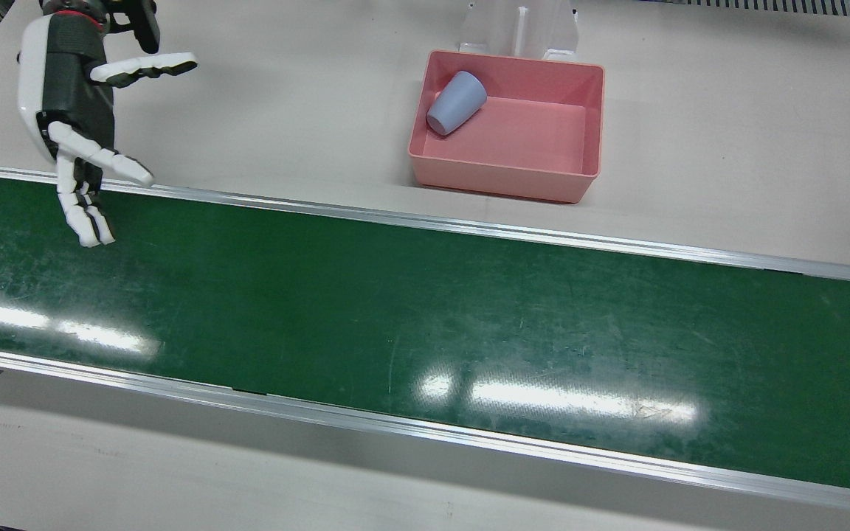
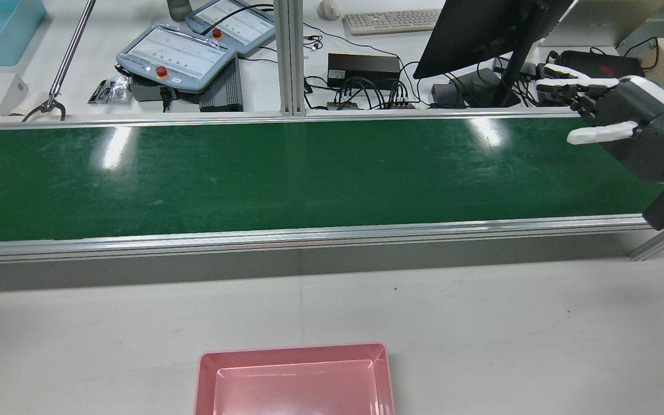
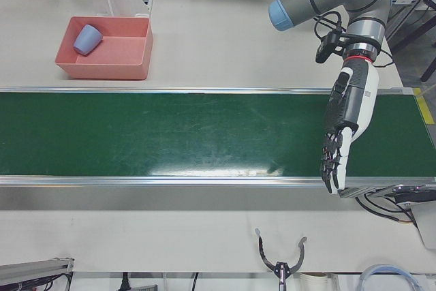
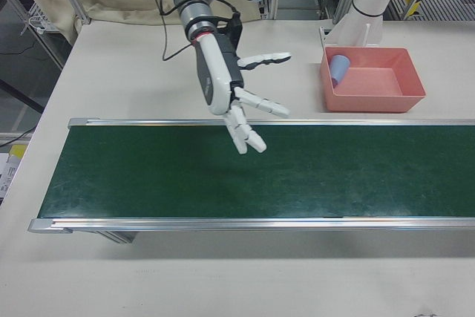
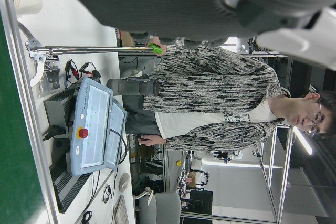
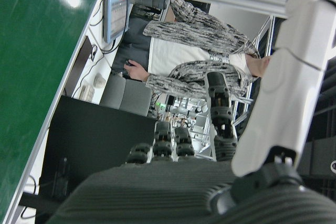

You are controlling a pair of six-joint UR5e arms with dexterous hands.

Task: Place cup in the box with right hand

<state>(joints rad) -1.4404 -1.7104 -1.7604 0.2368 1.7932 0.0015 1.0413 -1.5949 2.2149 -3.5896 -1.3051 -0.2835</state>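
Blue-grey cup (image 1: 457,102) lying on its side inside the pink box (image 1: 593,122), tucked into the box corner nearest the robot's pedestal, base tilted toward the conveyor belt (image 1: 425,324); same placement in the left-front view, cup (image 3: 87,39) in the far corner of the box (image 3: 136,59), and in the right-front view, cup (image 4: 339,69) against the box (image 4: 404,87) wall closest to the right arm. Box resting on the pale surface (image 1: 727,147) between the belt and the pedestal edge, apart from the belt's metal rail. Right hand (image 1: 74,125) empty, fingers (image 1: 93,214) spread and pointing out over the near rail of the belt, thumb splayed sideways, well apart from the box; in the right-front view the same hand (image 4: 234,102) hanging palm-open over the belt's pedestal-side edge. Left hand (image 3: 344,124) also empty, fingers (image 3: 332,165) extended and close together, pointing down over the operators'-side rail at the far end of the belt. In the left hand view a person (image 5: 220,103) in a patterned top behind a teach pendant (image 5: 92,127) on the operators' desk
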